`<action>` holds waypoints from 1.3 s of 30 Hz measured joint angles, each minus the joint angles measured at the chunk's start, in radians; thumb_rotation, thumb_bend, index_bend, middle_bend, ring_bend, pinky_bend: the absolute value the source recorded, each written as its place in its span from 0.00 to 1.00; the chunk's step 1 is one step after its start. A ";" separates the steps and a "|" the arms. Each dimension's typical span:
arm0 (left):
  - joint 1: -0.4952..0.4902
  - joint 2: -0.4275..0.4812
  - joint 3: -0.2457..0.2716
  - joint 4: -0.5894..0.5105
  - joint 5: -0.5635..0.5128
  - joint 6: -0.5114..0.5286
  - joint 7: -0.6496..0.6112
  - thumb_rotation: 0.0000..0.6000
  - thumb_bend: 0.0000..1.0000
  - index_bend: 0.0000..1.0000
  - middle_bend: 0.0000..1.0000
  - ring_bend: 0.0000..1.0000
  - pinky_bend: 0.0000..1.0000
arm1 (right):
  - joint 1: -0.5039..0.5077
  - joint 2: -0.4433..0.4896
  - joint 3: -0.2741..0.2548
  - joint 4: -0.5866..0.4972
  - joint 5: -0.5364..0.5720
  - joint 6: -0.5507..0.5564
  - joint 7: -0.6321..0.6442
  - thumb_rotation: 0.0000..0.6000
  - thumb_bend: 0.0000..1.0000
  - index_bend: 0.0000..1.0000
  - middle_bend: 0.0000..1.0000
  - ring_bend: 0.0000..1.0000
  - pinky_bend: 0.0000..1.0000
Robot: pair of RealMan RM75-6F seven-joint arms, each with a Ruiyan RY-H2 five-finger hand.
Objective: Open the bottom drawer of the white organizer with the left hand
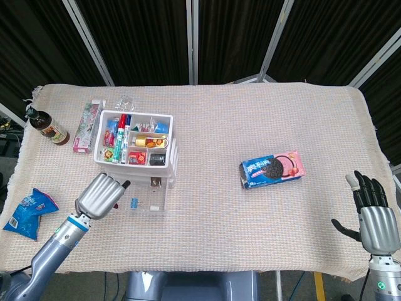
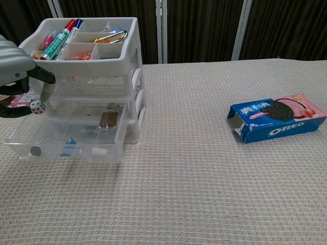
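Observation:
The white organizer (image 1: 170,157) (image 2: 134,76) stands at the table's left, its top tray full of markers and small items. Its clear bottom drawer (image 1: 150,202) (image 2: 104,152) is pulled out toward me, with a coin and small bits inside. My left hand (image 1: 100,194) (image 2: 13,64) is lifted up and to the left of the drawer, no longer touching it. A small white die (image 2: 37,106) is pinched between its curled fingers. My right hand (image 1: 376,216) hovers off the table's right front corner with fingers spread and empty; the chest view does not show it.
An Oreo box (image 1: 271,168) (image 2: 276,122) lies right of centre. A brown bottle (image 1: 47,125) and a pink carton (image 1: 86,125) stand left of the organizer. A blue snack bag (image 1: 28,210) lies at the front left edge.

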 measured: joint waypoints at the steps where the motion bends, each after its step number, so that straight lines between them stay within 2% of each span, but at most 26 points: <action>1: 0.010 0.011 0.004 0.002 0.010 0.009 -0.020 1.00 0.37 0.55 1.00 0.94 0.81 | 0.000 0.000 0.000 0.000 0.000 0.000 -0.001 1.00 0.02 0.00 0.00 0.00 0.00; 6: 0.066 0.071 0.024 0.045 0.048 0.054 -0.121 1.00 0.37 0.55 1.00 0.94 0.81 | 0.001 -0.004 -0.002 0.001 -0.001 -0.004 -0.009 1.00 0.02 0.00 0.00 0.00 0.00; 14: 0.108 0.083 0.043 0.155 0.044 0.059 -0.216 1.00 0.37 0.54 1.00 0.94 0.81 | 0.004 -0.013 -0.006 0.001 -0.001 -0.012 -0.029 1.00 0.02 0.00 0.00 0.00 0.00; 19: 0.117 0.034 0.049 0.253 0.031 0.018 -0.270 1.00 0.37 0.54 1.00 0.94 0.81 | 0.003 -0.015 -0.007 0.000 -0.001 -0.011 -0.034 1.00 0.02 0.00 0.00 0.00 0.00; 24: 0.119 -0.045 0.047 0.346 0.020 -0.034 -0.307 1.00 0.37 0.50 1.00 0.94 0.80 | 0.003 -0.013 -0.005 0.000 0.001 -0.011 -0.028 1.00 0.02 0.00 0.00 0.00 0.00; 31: 0.122 -0.122 0.026 0.425 -0.012 -0.078 -0.336 1.00 0.36 0.48 1.00 0.94 0.80 | 0.005 -0.013 -0.007 0.000 0.002 -0.016 -0.030 1.00 0.02 0.00 0.00 0.00 0.00; 36: 0.132 -0.151 0.012 0.449 -0.024 -0.074 -0.354 1.00 0.23 0.41 0.98 0.93 0.78 | 0.005 -0.014 -0.007 -0.001 0.003 -0.017 -0.032 1.00 0.02 0.00 0.00 0.00 0.00; 39: 0.140 -0.156 0.009 0.456 -0.022 -0.055 -0.354 1.00 0.21 0.39 0.95 0.91 0.75 | 0.005 -0.015 -0.007 -0.001 0.002 -0.017 -0.033 1.00 0.02 0.00 0.00 0.00 0.00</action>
